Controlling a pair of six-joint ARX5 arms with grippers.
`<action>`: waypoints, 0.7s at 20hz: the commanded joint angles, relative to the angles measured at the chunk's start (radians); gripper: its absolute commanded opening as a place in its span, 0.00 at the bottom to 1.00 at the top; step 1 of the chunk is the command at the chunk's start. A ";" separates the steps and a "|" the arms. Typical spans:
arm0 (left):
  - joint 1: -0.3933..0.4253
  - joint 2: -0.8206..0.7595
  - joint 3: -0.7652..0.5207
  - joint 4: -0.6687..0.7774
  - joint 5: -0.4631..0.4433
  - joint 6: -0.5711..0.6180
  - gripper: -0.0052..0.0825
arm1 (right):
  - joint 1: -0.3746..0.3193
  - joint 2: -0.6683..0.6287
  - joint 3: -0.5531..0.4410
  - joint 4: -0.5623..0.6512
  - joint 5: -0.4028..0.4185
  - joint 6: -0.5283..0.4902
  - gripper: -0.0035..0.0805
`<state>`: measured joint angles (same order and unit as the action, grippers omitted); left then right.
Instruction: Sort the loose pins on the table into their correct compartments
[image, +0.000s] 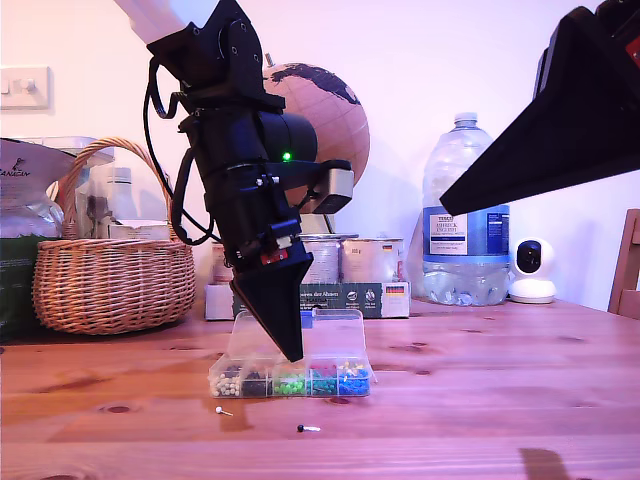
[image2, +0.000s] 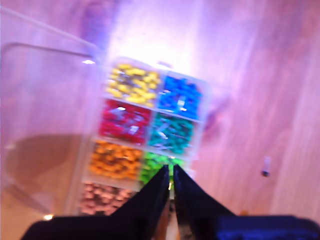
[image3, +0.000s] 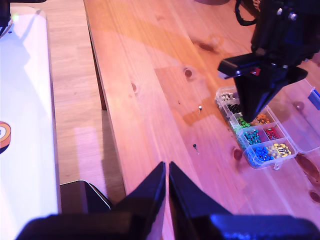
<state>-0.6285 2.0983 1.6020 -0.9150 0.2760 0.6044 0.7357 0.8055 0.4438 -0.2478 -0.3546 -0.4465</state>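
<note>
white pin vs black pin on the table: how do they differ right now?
Colour: the white pin has a pale ball head, the black pin a dark one. Place: in the exterior view the white pin lies further left and nearer the compartments; the black pin lies closer to the camera. Both lie flat on the table, loose, outside the box, with neither gripper touching them.

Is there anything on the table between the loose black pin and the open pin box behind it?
Nothing visible. Bare table lies between the black pin and the pin box. My first claw hangs above the box's green section, not in that gap. The white pin lies apart.
</note>
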 joint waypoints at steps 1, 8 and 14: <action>-0.006 0.002 -0.005 0.000 -0.002 -0.003 0.03 | 0.006 0.002 0.009 0.008 -0.003 0.002 0.03; -0.006 0.002 -0.005 0.001 -0.008 -0.003 0.03 | 0.006 0.002 0.009 0.009 -0.003 0.005 0.03; -0.006 0.002 -0.005 0.004 -0.008 -0.003 0.13 | 0.006 0.002 0.009 0.011 -0.003 0.006 0.03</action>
<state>-0.6289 2.0983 1.6020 -0.9131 0.2642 0.6044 0.7357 0.8055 0.4438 -0.2470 -0.3546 -0.4458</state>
